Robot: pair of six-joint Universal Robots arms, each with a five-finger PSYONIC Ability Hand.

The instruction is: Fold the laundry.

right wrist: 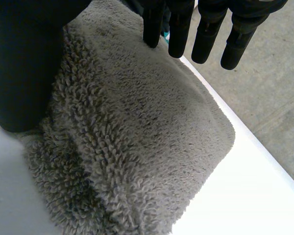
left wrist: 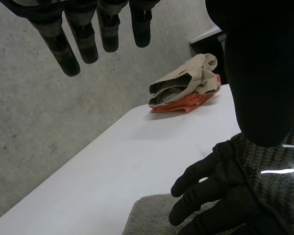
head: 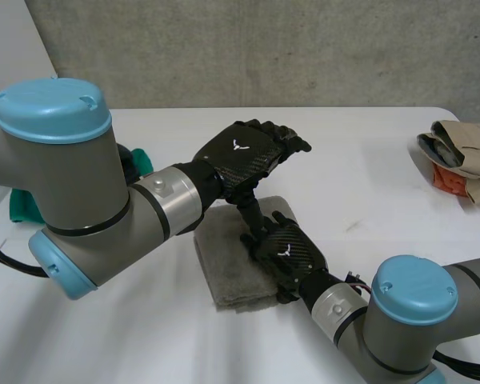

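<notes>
A grey terry towel [head: 228, 276], folded into a thick rectangle, lies on the white table in front of me. My right hand [head: 286, 250] rests on its right part, fingers straight and pointing away from me. In the right wrist view the fingers [right wrist: 206, 29] hover just over the towel [right wrist: 137, 137] and the thumb [right wrist: 24, 63] sits at its edge. My left hand [head: 244, 152] hangs above the towel's far edge, fingers straight and holding nothing. The left wrist view shows its fingers [left wrist: 88, 34] spread in the air above my right hand [left wrist: 220, 196] and the towel [left wrist: 147, 215].
A pile of beige and orange clothes [head: 464, 156] lies at the table's right edge, also seen as the pile [left wrist: 186, 88] in the left wrist view. A green cloth [head: 24, 204] lies at the left behind my left arm. A concrete wall stands behind the table.
</notes>
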